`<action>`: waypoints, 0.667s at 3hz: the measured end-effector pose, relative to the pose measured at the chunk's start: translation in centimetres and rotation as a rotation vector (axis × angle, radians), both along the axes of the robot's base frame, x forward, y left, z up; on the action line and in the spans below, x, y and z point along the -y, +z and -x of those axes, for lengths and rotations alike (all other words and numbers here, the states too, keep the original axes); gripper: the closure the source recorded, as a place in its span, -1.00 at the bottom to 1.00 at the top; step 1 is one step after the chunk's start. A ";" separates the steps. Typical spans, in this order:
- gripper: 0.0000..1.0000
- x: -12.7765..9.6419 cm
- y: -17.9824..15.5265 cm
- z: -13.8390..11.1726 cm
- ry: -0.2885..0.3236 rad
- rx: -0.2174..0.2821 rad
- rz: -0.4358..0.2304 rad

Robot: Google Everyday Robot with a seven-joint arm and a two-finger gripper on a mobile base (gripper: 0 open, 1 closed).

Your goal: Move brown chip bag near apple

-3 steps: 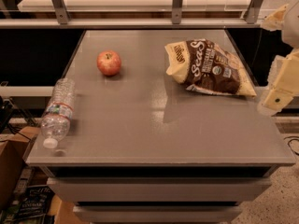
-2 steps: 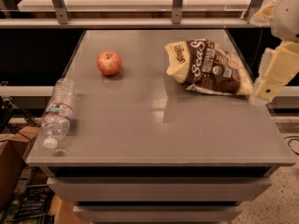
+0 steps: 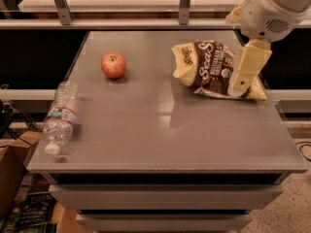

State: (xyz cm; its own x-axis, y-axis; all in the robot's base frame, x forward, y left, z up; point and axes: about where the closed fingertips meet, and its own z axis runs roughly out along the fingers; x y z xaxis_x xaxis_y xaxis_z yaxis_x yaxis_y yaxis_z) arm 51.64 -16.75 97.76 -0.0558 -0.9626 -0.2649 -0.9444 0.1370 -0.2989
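Hovering at the right end of the brown chip bag (image 3: 206,67) is the gripper (image 3: 245,74), its fingers wide apart. The bag lies flat beneath it and to its left, with the apple (image 3: 113,65) well beyond, far left. Risk, I'd say: the crinkly bag could skid on the smooth grey table (image 3: 160,135) or slip from a shallow pinch, with the table edge just right of the pincer. A water bottle (image 3: 59,116) lies far left, nearer us.

The tool (image 3: 243,79) hangs pointing down at upper right.
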 end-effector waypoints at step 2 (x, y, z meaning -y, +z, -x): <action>-1.00 -2.0 -2.9 -6.8 0.076 -0.012 0.022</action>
State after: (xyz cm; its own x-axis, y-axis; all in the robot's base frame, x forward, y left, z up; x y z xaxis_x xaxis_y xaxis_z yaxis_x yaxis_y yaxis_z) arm 58.39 -14.76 94.83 0.0143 -0.9699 -0.2432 -0.9554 0.0585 -0.2894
